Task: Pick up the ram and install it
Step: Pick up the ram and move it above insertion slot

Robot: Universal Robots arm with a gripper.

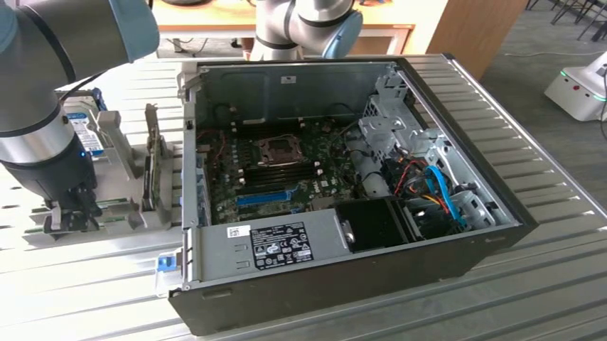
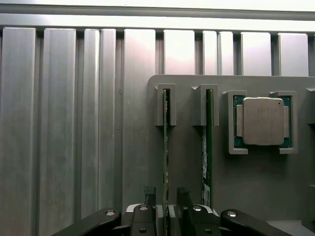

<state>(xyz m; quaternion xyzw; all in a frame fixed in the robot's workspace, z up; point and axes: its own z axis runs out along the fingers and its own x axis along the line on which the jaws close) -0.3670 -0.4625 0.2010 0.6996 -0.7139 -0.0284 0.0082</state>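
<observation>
A: Ram (image 2: pixel 165 147), which way?
B: On edge, long axis running straight out from the claw (image 2: pixel 166 196). Thin green strip, slotted in grey holder (image 2: pixel 187 167).
A: Claw?
B: Wide, fingers astride it, gaps either side.

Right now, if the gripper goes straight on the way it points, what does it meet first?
Likely the ram, standing on edge in the grey holder, lined up midway in the open gripper. Depth is unclear; the holder plate beside it may come first.
</observation>
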